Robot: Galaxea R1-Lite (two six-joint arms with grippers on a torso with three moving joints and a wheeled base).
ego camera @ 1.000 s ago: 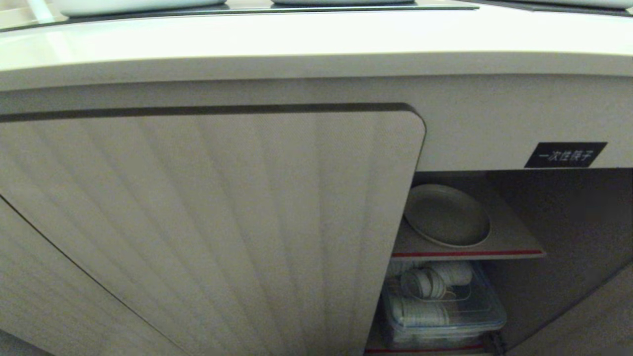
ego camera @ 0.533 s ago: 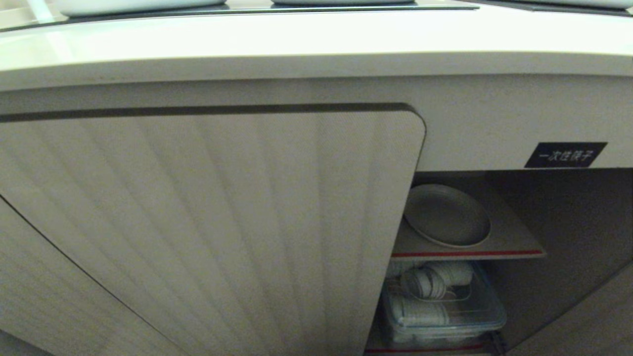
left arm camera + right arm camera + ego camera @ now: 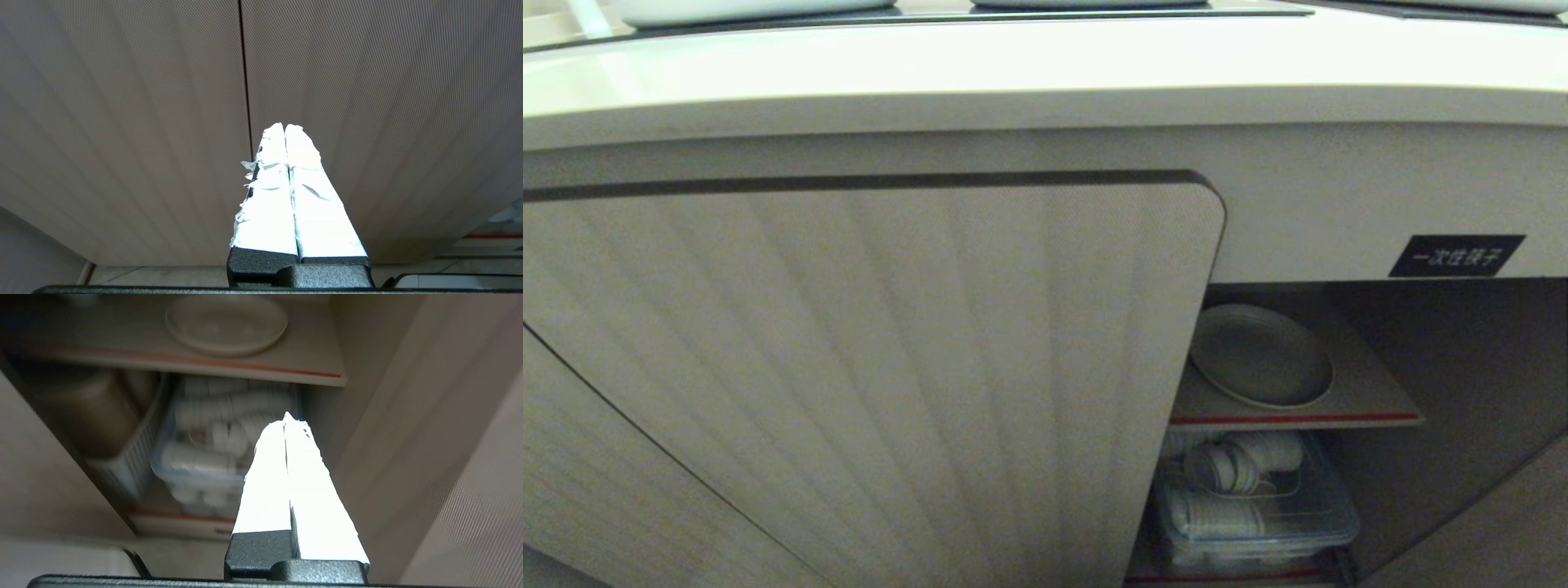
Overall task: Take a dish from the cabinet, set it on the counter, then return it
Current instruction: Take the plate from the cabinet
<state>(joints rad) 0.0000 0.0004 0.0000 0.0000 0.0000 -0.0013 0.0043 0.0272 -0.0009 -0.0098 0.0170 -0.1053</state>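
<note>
Tools first, taken left to right: the left tool [image 3: 284, 126] is sitting with its white-taped fingers pressed together and gripping nothing, facing the closed beige vertically ribbed door [image 3: 874, 367] of the under-counter cabinet, and neither arm is showing in the head view. Across the head pictures nothing is shifting: the round cream-white shallow plate [image 3: 1262, 355] is lying in the same spot on the red-edged inner shelf [image 3: 1372, 400] in the open right-hand bay, below the small black label with white characters [image 3: 1456, 256]. Under that shelf a clear plastic box of white cups [image 3: 1254, 506] is sitting untouched. The glossy cream-beige table [image 3: 1045, 65] above is waiting for the plate. Furthest right, the right tool [image 3: 287, 416] is likewise closed on nothing, pointing into the open bay below the plate [image 3: 226, 322] and well apart from it. By my reading the fetching is only just beginning; this tool probably needs to open and rise toward the plate's rim.
</note>
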